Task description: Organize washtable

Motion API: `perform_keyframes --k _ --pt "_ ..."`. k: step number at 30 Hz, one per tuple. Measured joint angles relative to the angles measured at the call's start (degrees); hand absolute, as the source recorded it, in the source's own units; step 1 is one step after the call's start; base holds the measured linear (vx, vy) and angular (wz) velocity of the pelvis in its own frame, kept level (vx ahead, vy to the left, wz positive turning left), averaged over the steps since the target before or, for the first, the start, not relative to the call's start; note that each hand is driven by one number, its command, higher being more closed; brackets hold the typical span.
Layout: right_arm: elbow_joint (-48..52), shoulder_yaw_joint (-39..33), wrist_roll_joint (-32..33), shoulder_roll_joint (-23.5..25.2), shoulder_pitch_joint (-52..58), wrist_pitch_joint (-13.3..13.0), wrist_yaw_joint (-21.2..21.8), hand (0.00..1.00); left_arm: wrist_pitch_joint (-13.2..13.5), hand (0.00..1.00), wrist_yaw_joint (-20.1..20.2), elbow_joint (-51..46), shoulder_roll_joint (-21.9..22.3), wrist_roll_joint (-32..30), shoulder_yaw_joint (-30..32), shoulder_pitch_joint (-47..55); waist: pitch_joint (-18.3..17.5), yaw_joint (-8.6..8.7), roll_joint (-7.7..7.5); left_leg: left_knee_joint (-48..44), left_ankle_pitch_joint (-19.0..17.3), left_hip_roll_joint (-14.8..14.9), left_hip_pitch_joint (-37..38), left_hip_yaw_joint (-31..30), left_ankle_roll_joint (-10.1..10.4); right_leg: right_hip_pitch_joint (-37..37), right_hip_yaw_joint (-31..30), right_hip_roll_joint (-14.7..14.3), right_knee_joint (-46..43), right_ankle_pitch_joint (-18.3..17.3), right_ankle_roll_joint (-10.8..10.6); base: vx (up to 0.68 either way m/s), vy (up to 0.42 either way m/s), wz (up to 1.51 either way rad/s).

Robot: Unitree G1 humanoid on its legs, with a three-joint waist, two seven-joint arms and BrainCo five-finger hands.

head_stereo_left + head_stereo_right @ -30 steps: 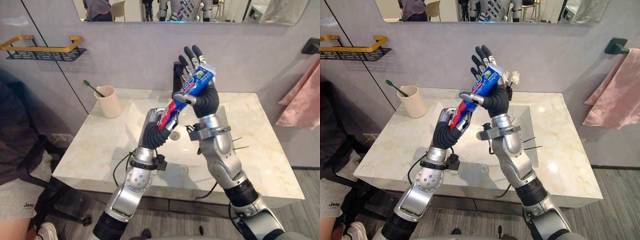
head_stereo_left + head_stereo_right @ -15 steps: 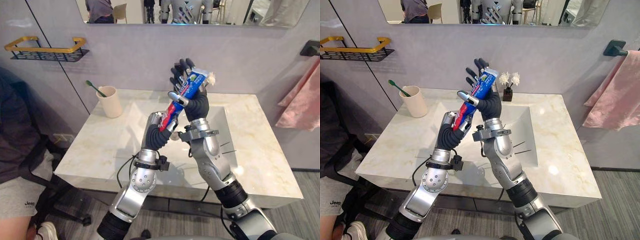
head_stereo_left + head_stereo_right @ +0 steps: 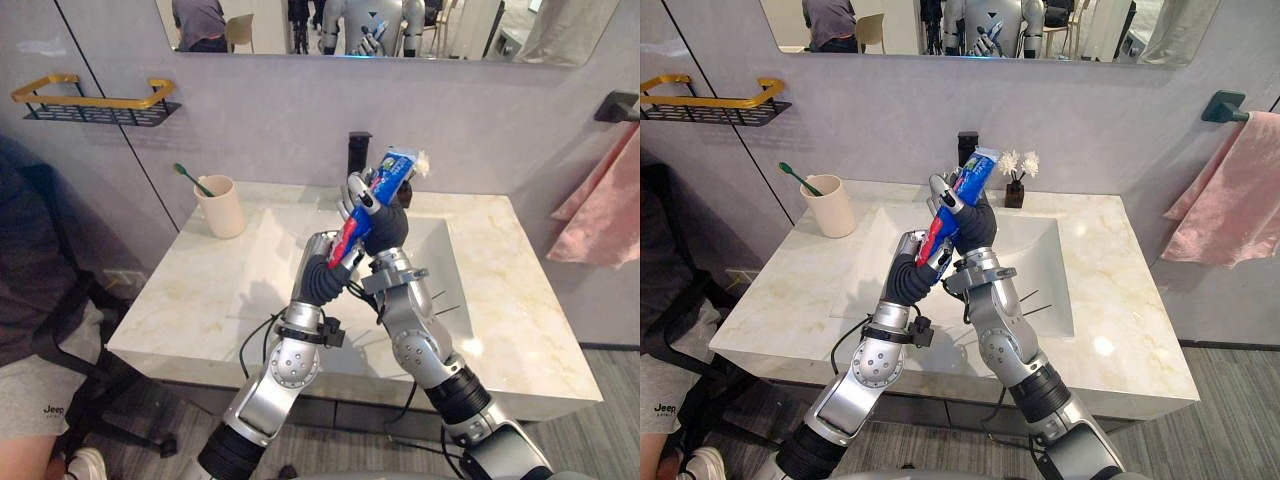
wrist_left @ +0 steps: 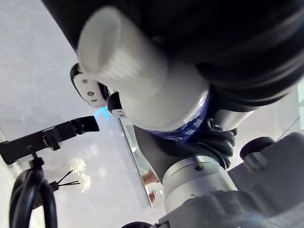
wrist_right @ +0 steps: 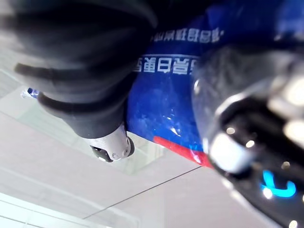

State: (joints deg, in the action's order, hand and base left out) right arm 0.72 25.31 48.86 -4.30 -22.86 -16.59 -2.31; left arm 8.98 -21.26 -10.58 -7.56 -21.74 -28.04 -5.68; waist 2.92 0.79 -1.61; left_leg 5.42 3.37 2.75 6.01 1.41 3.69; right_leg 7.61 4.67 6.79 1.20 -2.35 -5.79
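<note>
There's the toothpaste tube (image 3: 375, 192), up in the air over the sink basin (image 3: 268, 250) with both hands on it. The left hand (image 3: 322, 268) has its fingers wrapped round the red lower end. The right hand (image 3: 384, 222) is clamped on the blue upper body, thumb across the front. The tube slants up toward the black faucet (image 3: 359, 150) and touches nothing but those two hands. From the left wrist, the white cap (image 4: 121, 66) is on the tube, so a firm squeeze shouldn't make a mess.

This looks like a hand-to-hand regrasp, and the trick is order: one hand should let go only once the other's hold is secure, because a soft tube folds and slips. The likely home is the beige cup (image 3: 220, 205) with the green toothbrush (image 3: 187, 177), back-left on the marble counter (image 3: 190, 290). The right hand looks the likelier carrier. It should lift clear of the basin edge, tip the tube upright and lower it in beside the brush without knocking the cup.
</note>
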Motion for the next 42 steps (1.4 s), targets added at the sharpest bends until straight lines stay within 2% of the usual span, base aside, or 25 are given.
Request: perform_keyframes --k 5,7,11,17,21,26,30,33,35,37,42 --pt "0.2 -2.4 -3.9 -0.8 0.3 -0.3 0.0 1.00 0.1 0.00 0.2 -0.1 -0.4 -1.6 1.7 0.0 0.0 -0.04 -0.07 0.0 0.0 0.0 0.0 -0.1 0.0 0.1 0.1 0.0 0.0 0.0 0.0 0.00 0.000 0.00" --pt "0.2 -5.9 -6.4 -0.8 0.3 -0.3 -1.3 1.00 0.9 0.00 0.2 -1.5 -0.4 -2.1 4.5 0.2 0.0 -0.14 -0.06 0.0 0.1 0.0 0.0 -0.6 0.1 0.2 0.3 0.0 0.0 0.0 0.0 0.00 0.000 0.05" --pt "0.7 -13.1 -9.0 -2.2 0.3 -0.5 -3.2 1.00 2.9 0.00 -0.6 -7.8 -0.6 -2.9 14.4 3.7 0.0 -0.10 -0.06 0.0 0.1 0.0 0.0 -1.1 0.1 0.4 0.7 0.0 0.0 0.0 0.0 0.00 0.000 0.04" --pt "7.4 -20.1 -11.5 -6.1 2.5 -1.1 -4.0 1.00 3.9 0.00 -4.4 -11.8 -0.9 -3.1 31.9 12.6 0.0 -0.57 -0.03 0.1 0.1 0.0 0.0 -1.4 0.1 1.1 1.5 -0.1 0.5 0.0 0.0 -0.01 -0.009 0.06" --pt "7.8 -23.7 -13.1 -6.3 4.7 -1.6 -4.0 1.00 4.1 0.00 -6.6 -10.3 1.9 0.6 41.8 17.0 0.0 -1.85 -0.04 0.4 0.1 -0.1 0.0 -1.8 0.1 1.2 1.7 0.0 0.6 0.0 0.0 -0.01 -0.005 0.03" --pt "7.7 -26.8 -15.9 -6.1 7.2 -1.5 -4.1 1.00 4.1 0.00 -6.2 5.6 6.3 13.1 50.9 20.8 -0.1 -2.65 0.09 0.5 0.2 -0.6 -0.9 -3.2 0.1 1.1 3.2 0.4 0.6 -0.1 -0.1 -0.02 -0.008 0.15" --pt "7.3 -30.2 -19.4 -5.0 7.7 -1.0 -5.4 1.00 3.3 0.00 -3.9 18.5 7.4 21.1 53.2 21.7 -0.1 -3.20 0.08 0.5 0.7 -0.9 -1.9 -4.8 0.0 1.0 4.9 0.6 0.6 -0.2 -0.2 -0.02 -0.014 0.20" --pt "5.6 -31.5 -23.4 -3.9 7.7 -1.0 -7.0 1.00 2.4 0.00 -0.5 26.7 7.7 23.4 53.1 23.4 -0.1 -3.47 -0.06 0.5 0.9 -1.0 -3.0 -6.2 0.3 0.8 6.6 0.6 0.6 -0.5 -0.1 -0.03 -0.025 0.29" --pt "4.0 -31.6 -26.4 -3.5 7.7 -1.0 -8.2 1.00 1.5 0.00 1.9 31.8 8.1 23.4 52.6 23.4 -0.1 -4.60 -0.12 0.5 1.3 -0.9 -4.3 -7.0 0.5 -0.1 7.5 0.5 0.6 -0.6 -0.1 -0.04 -0.033 0.28" --pt "2.4 -31.6 -28.4 -3.3 7.6 -1.0 -9.2 1.00 1.3 0.00 3.5 35.5 8.2 23.3 50.3 23.4 -0.1 -5.01 -0.36 0.5 1.6 -0.8 -5.2 -8.1 0.4 -0.2 8.6 0.4 0.9 -0.6 -0.1 -0.02 -0.046 0.30" --pt "-3.0 -31.6 -33.1 -3.5 2.1 -0.5 -11.8 1.00 0.2 0.00 8.0 43.3 7.0 19.9 42.0 23.4 0.4 -6.88 -1.09 0.1 2.5 -0.8 -7.2 -9.9 0.4 -0.9 10.3 0.2 1.0 -0.5 0.0 0.01 -0.028 0.16"
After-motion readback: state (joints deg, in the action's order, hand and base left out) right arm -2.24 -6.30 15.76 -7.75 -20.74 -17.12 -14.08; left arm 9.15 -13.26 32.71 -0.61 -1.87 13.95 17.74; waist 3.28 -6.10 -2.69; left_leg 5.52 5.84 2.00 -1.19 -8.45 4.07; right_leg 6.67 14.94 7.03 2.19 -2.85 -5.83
